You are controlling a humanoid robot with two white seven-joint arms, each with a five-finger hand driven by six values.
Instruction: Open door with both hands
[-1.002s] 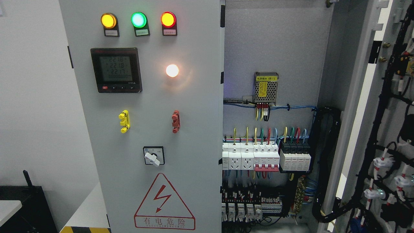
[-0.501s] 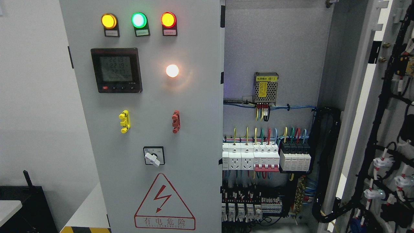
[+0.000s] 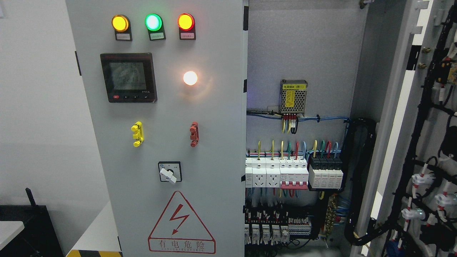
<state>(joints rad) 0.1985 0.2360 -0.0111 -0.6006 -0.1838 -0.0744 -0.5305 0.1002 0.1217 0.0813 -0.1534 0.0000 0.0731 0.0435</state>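
Neither robot hand appears in view. Grey left cabinet door (image 3: 160, 142) stands closed, carrying lamps and a meter; right door (image 3: 425, 142) hangs wide open at the right, exposing wired breakers (image 3: 292, 173).

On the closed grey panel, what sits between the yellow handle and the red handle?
Nothing: in the head view, only bare grey panel separates the yellow handle from the red handle.

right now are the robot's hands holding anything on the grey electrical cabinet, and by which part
Cannot be told: neither hand is in view. Nothing touches the closed grey left door or the open right door.
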